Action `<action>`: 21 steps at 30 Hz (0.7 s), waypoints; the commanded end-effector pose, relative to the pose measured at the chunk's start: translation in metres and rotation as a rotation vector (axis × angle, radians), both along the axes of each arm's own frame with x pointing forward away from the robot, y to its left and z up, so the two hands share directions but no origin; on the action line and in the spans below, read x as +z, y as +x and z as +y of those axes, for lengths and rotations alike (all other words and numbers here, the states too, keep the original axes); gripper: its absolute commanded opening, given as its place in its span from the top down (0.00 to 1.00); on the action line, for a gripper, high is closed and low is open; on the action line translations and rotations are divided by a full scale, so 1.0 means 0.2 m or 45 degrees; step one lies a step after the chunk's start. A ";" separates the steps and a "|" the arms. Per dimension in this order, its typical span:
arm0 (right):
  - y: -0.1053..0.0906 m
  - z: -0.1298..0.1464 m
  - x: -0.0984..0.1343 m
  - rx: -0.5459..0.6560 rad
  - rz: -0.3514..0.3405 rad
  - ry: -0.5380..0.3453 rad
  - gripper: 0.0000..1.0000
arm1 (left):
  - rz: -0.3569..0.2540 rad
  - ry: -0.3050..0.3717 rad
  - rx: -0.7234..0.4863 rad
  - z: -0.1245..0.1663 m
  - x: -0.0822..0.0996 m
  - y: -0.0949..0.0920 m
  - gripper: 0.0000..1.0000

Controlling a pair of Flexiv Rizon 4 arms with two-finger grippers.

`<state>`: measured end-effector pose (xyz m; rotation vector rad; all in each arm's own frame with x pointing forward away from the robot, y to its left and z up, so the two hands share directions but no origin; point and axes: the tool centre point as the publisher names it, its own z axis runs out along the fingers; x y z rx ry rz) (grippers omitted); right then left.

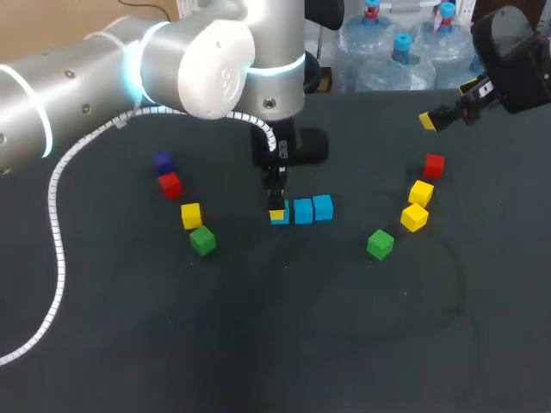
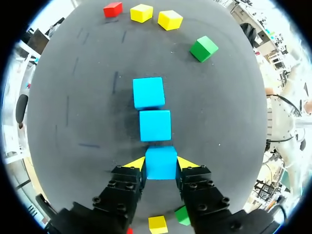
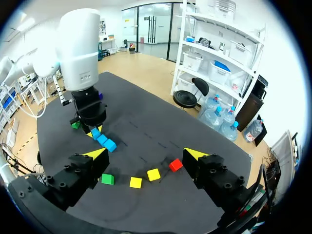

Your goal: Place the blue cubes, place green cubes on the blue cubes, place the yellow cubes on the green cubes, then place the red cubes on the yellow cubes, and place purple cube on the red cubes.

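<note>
Three blue cubes lie in a row at the table's middle. My left gripper (image 1: pixel 276 210) (image 2: pixel 161 165) is shut on the nearest blue cube (image 2: pixel 161 157) (image 1: pixel 281 220), a yellow tip against each side; the cube rests on the table in line with the second blue cube (image 2: pixel 155 125) (image 1: pixel 302 211) and the third blue cube (image 2: pixel 148 92) (image 1: pixel 323 206). A purple cube (image 1: pixel 164 162), red cube (image 1: pixel 170 184), yellow cube (image 1: pixel 191 215) and green cube (image 1: pixel 203 240) sit to the left. My right gripper (image 1: pixel 439 119) (image 3: pixel 146 156) hangs open and empty at the far right, high above the table.
On the right lie another red cube (image 1: pixel 434 165) (image 3: pixel 175 164), two yellow cubes (image 1: pixel 421 192) (image 1: pixel 414 217) and a green cube (image 1: pixel 380 243) (image 3: pixel 107 179). My left arm (image 1: pixel 215 60) stretches over the table's back left part.
</note>
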<state>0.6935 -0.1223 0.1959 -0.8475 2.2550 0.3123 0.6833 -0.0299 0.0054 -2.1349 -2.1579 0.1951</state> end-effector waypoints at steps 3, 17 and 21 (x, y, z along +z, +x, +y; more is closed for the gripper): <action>-0.01 0.01 -0.01 -0.011 -0.010 -0.004 0.00 | -0.016 0.004 0.006 0.00 0.00 -0.01 1.00; -0.01 0.01 -0.01 -0.011 -0.010 -0.004 0.00 | -0.034 -0.017 0.029 -0.01 -0.03 -0.01 1.00; -0.01 0.01 -0.01 -0.011 -0.010 -0.004 0.00 | -0.036 -0.015 0.038 0.00 -0.03 -0.01 1.00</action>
